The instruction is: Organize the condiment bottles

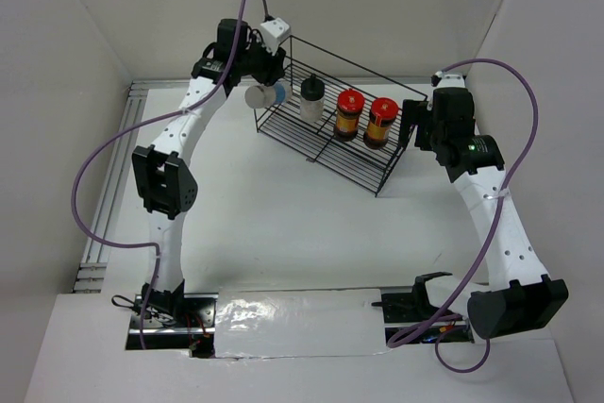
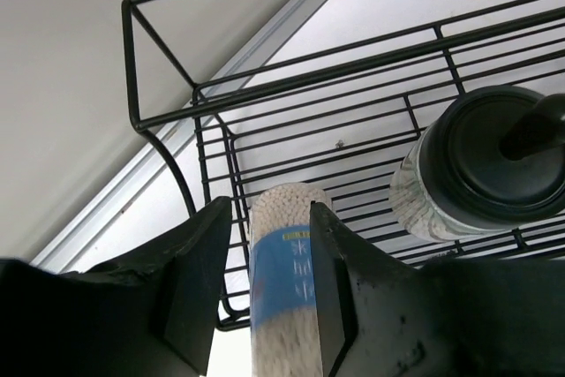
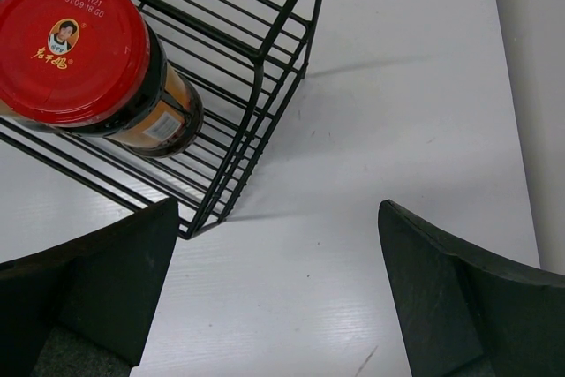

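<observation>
Four condiment bottles are seen at a black wire rack (image 2: 130, 59) that is set on the white tabletop (image 1: 283, 224). Three of them are stood upright in a row inside the rack. A pale black-capped jar (image 1: 311, 99) is placed toward the left end. One red-capped jar (image 1: 349, 113) is found in the middle, and a second red-capped jar (image 1: 381, 120) is placed nearest the right end. Both red-capped ones are filled with dark contents and carry yellow labels.

The fourth, a white jar (image 2: 282, 280) with a grey cap and a blue label, is between the fingers of the left tool (image 2: 272, 214), which is part open at its body. This jar is tipped on its side at the rack's left end, near the black-capped jar, with its uncapped end pointed into the rack above the wire floor. Whether the wires are touched by it cannot be told.

The right tool (image 3: 278, 209) is released, its jaws spread wide with nothing between them. It is held over bare tabletop just off the rack's right end, near the second red-capped jar but apart from it.
</observation>
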You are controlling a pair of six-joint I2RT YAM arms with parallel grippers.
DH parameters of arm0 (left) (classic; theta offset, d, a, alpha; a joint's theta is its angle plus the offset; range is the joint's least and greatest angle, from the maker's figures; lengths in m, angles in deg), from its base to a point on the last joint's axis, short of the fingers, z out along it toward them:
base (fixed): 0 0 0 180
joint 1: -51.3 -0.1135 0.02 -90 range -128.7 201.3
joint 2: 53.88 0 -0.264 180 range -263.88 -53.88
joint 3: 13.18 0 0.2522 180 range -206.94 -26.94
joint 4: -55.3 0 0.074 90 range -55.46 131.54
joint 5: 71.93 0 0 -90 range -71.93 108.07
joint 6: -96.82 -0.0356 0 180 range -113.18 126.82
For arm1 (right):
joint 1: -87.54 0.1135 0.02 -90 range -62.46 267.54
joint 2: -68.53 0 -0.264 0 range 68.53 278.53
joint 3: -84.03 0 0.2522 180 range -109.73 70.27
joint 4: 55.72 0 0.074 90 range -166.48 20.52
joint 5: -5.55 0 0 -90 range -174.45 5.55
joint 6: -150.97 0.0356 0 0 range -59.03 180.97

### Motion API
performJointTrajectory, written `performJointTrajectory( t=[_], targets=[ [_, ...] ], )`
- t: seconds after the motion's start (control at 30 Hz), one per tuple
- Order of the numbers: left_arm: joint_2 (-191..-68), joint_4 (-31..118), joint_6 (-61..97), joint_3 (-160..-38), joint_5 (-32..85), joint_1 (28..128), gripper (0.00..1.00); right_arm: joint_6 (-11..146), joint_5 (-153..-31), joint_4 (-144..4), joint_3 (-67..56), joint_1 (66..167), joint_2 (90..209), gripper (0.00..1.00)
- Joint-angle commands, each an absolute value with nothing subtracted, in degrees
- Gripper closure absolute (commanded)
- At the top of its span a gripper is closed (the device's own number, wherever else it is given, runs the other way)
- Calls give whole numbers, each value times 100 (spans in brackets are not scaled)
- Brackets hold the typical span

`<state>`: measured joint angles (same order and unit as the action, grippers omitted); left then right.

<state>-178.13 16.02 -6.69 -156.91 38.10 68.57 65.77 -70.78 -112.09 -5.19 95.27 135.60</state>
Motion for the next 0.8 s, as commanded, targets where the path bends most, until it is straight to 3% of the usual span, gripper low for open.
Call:
performJointTrajectory(
  t=[0.0,0.23,0.43,0.5,0.63,0.77],
  targets=[
    [-17807,1526,-671,-15781,4021,6861,48,6519,-7153,-11272,-690,9501,13533,0],
    [-17886,1517,-680,-15799,4101,6861,50,6510,-7100,-11334,-760,9519,13489,0],
    [-17825,1552,-706,-15790,4101,6843,46,6493,-7170,-11307,-796,9528,13533,0],
    [-17825,1587,-662,-15842,4066,6844,39,6484,-7188,-11299,-831,9554,13559,0],
    [-17720,1701,-583,-15886,4083,6835,17,6458,-7241,-11237,-839,9615,13550,0],
    [-17719,1728,-539,-16044,4083,6852,5,6458,-7285,-11255,-822,9651,13559,0]
  ],
)
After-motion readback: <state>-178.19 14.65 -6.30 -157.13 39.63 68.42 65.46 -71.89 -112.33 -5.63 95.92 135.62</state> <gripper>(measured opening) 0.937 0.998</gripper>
